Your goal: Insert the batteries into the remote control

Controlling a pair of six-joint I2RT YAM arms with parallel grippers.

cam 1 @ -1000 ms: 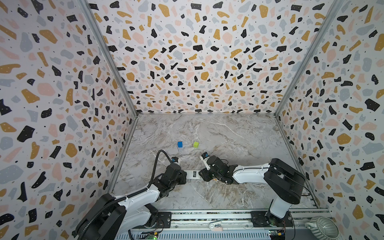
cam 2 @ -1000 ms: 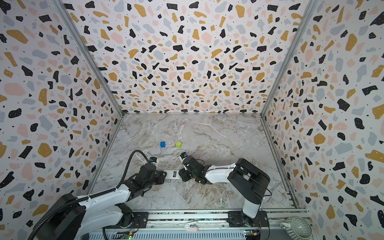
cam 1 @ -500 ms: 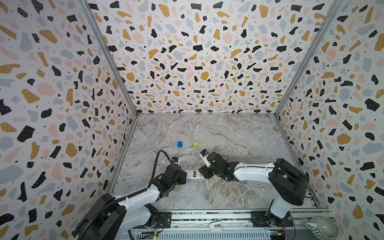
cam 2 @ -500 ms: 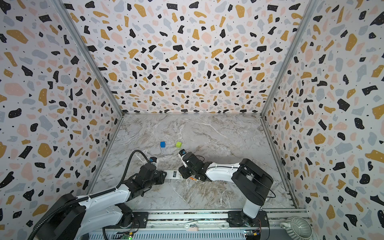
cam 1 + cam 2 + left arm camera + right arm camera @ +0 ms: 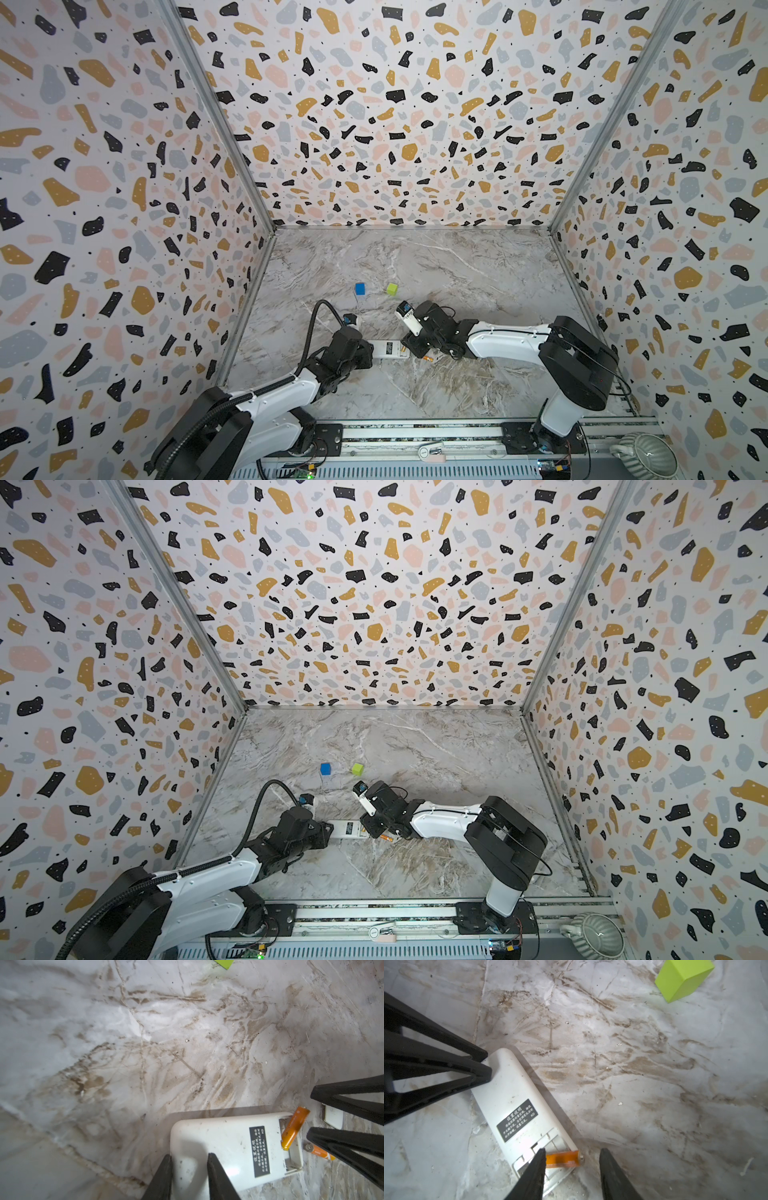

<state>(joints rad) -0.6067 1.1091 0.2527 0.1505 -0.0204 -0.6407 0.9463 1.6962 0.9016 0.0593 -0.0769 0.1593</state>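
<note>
remote control [image 5: 218,1147] back-up, bay [image 5: 293,1156] open | left gripper [image 5: 189,1155] clamped on opposite end | one battery [image 5: 294,1130] askew in bay | second battery [image 5: 319,1150] on table [image 5: 145,1043] by spread right gripper [image 5: 309,1114]

Robot lab test cell, terrazzo-print walls [image 5: 374,124], marble-print floor [image 5: 457,266], metal mounting rail [image 5: 415,432] in front.

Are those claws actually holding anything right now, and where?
Left claw pinches the remote at its end opposite the battery bay. Right claw is open around a battery, not gripping.
</note>
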